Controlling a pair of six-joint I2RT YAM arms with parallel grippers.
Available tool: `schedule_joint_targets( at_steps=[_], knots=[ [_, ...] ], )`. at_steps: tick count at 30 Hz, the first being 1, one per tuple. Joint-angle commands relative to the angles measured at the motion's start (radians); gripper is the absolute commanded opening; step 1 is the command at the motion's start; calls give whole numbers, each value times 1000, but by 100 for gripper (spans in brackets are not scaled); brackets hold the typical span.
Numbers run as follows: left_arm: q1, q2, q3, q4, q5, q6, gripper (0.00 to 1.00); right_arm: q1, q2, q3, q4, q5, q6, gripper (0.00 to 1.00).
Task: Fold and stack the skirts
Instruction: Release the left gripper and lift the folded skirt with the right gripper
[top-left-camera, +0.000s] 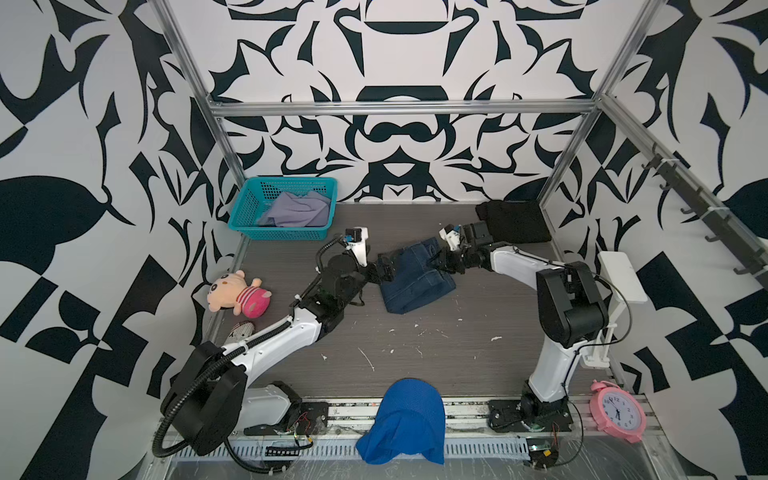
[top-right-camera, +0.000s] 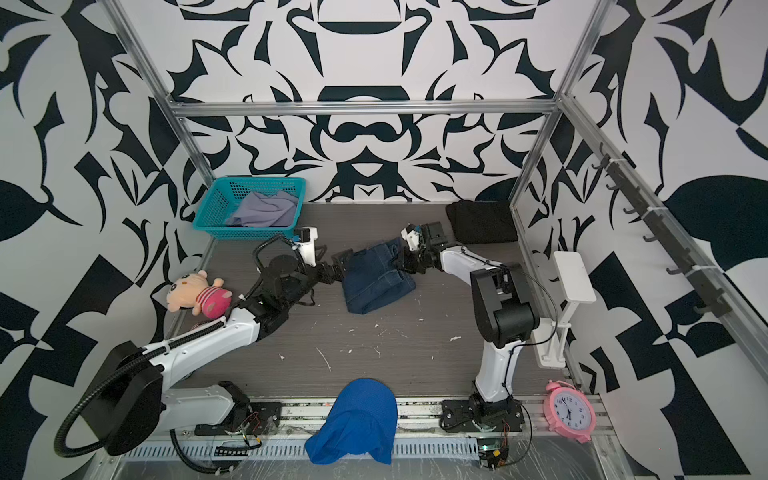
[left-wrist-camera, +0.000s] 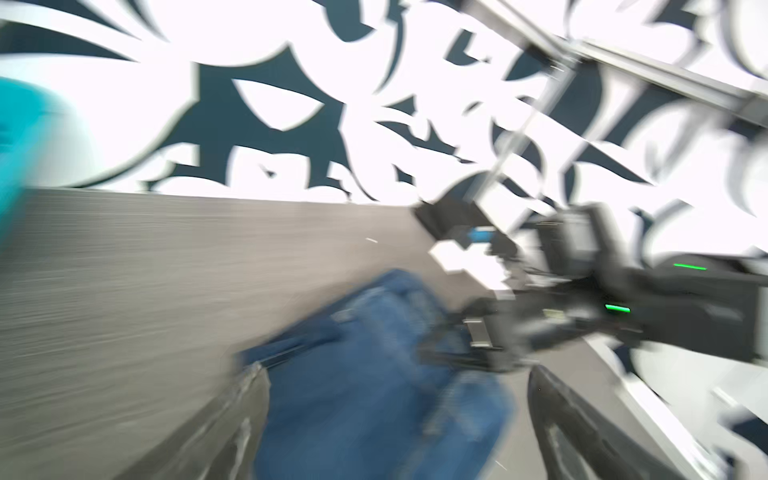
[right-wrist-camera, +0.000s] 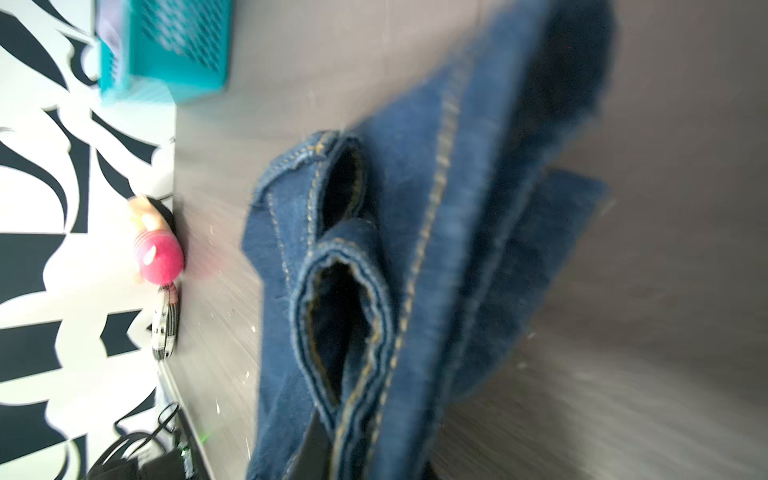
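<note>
We see the denim skirt (top-left-camera: 415, 282) lying partly folded near the middle of the table (top-left-camera: 457, 357), with one arm at each side of it. The left gripper (top-left-camera: 385, 269) sits at the skirt's left edge. In the left wrist view its fingers (left-wrist-camera: 582, 436) stand wide apart, and the blue cloth shows between them, ungripped. The right gripper (top-left-camera: 439, 262) is at the skirt's right edge, where the cloth is bunched and raised. Its jaws seem pinched together on the denim, though blur in both wrist views keeps us from being certain. In the right wrist view the stitched folds fill the frame from very close. The black skirt (top-left-camera: 515, 222) lies folded in the table's far right corner, apart from the denim. The lavender-grey skirt (top-left-camera: 297, 212) is crumpled inside the teal basket (top-left-camera: 245, 208) at the far left corner.
</note>
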Motion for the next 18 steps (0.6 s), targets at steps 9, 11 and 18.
schedule_joint_targets(
  at_steps=[9, 11, 18],
  knots=[
    [82, 17, -43, 81, -5, 42, 95, -79, -88, 181, -85, 4, -77, 0],
    [82, 8, -51, 72, -3, 47, 94, -99, -94, 205, -89, 12, -69, 0],
    [82, -67, -81, -15, -27, 17, 91, -200, -80, 260, -15, -36, 49, 0]
  ],
)
